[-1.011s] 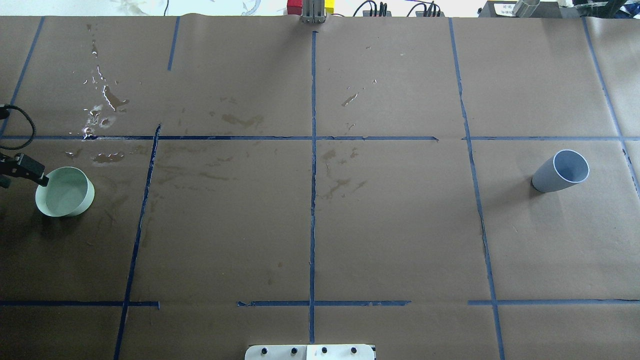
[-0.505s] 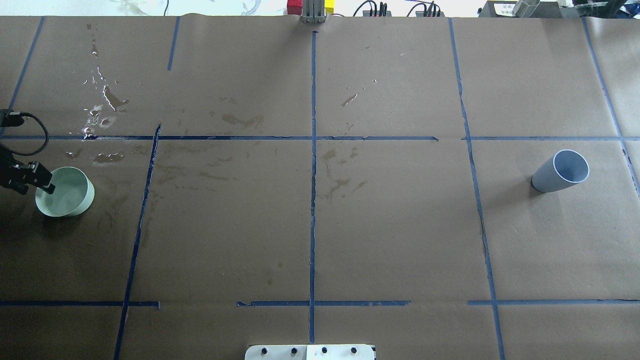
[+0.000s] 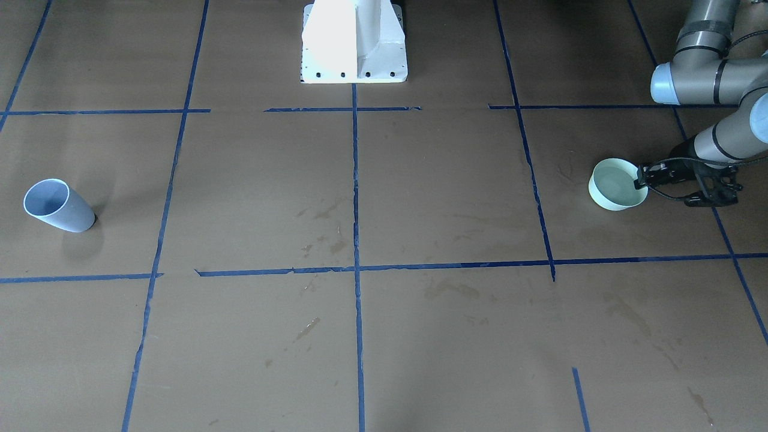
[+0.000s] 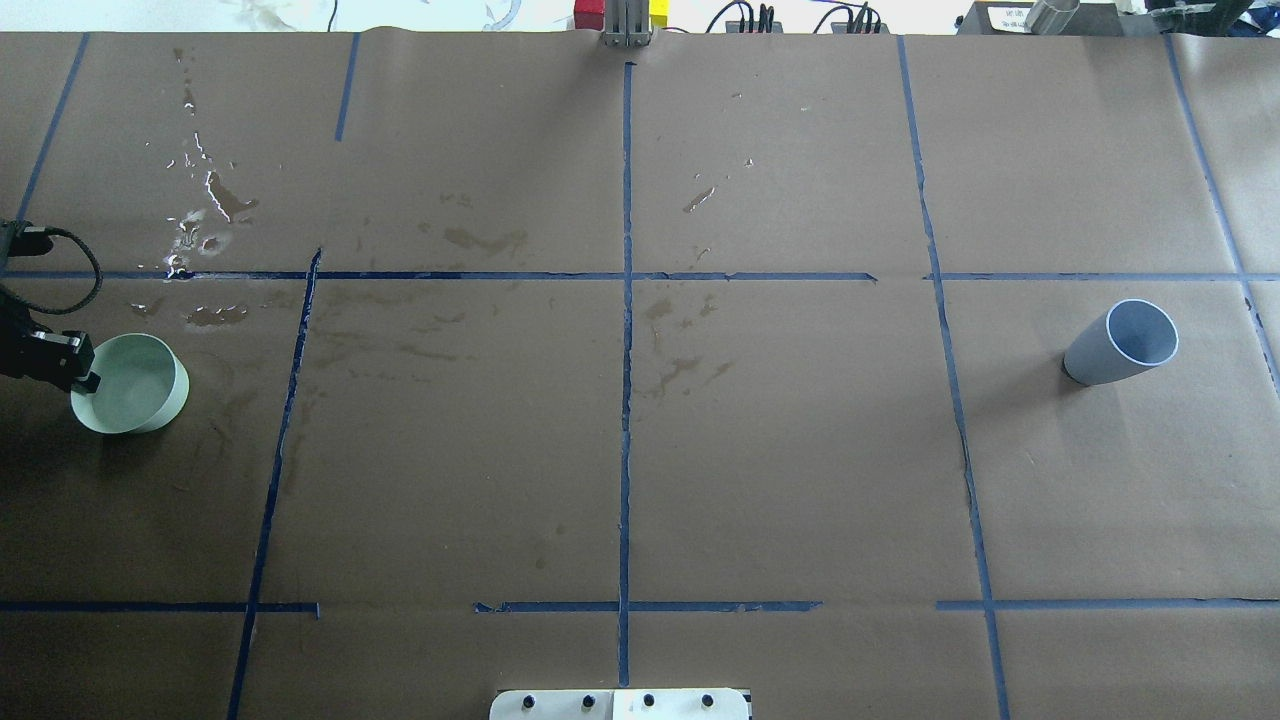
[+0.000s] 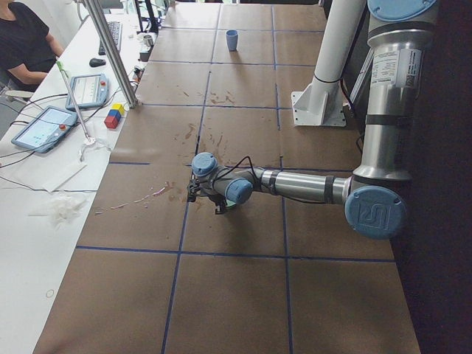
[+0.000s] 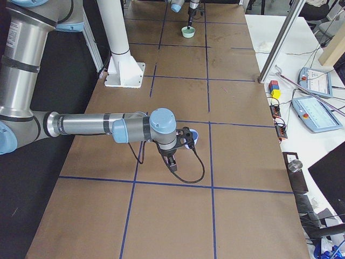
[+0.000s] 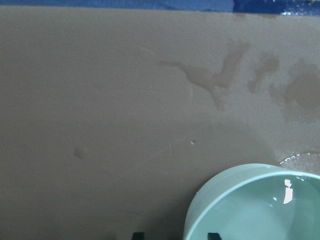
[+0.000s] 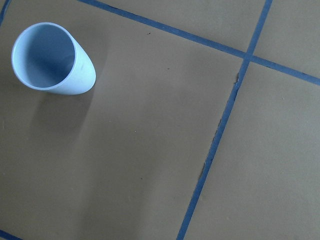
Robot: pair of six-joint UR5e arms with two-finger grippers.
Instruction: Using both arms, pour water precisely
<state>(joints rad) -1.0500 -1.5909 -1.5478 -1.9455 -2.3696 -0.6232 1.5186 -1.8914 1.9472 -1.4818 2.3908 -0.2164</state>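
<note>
Water [image 7: 260,210] lies in the mint bowl [image 3: 612,204] at the front view's right edge. The left gripper [image 3: 643,177] straddles its rim, jaws apart. The right gripper [image 6: 183,140] jaws stand open.

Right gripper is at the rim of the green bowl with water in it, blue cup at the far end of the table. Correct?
Wrong arm. It is the left gripper at the rim of the green bowl with water in it, blue cup at the far end. The overhead exterior view shows that arm entering from its left.
</note>
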